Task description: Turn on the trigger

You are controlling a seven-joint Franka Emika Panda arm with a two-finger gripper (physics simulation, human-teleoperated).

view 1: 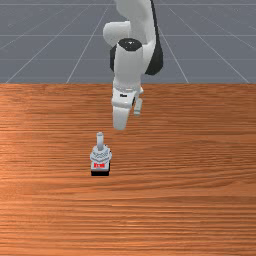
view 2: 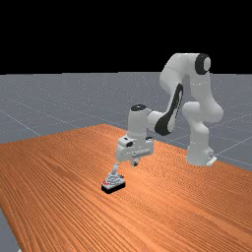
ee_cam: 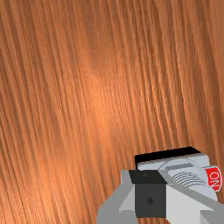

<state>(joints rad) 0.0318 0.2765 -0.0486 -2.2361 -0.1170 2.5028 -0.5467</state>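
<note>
One pincer (view 1: 137, 114) is hanging over the desk (view 1: 200, 210), and I'm holding it pressed together. Near it, lower and toward the front view's seven o'clock, the trigger (view 1: 101, 154) is sitting on the desk. Its stick (view 1: 100, 140) is pointing to twelve there; its red label (ee_cam: 214, 178) is reading "ON" and facing six.

The table (view 1: 200, 200) looks like wood, streaky-grained with a soft sheen. The arm (view 2: 199, 135) seems smooth, faintly glossy plastic. The trigger (view 1: 100, 156) looks smooth (metal or plastic, I can't tell), ridged partway, with a matt black base (view 1: 100, 173).
</note>
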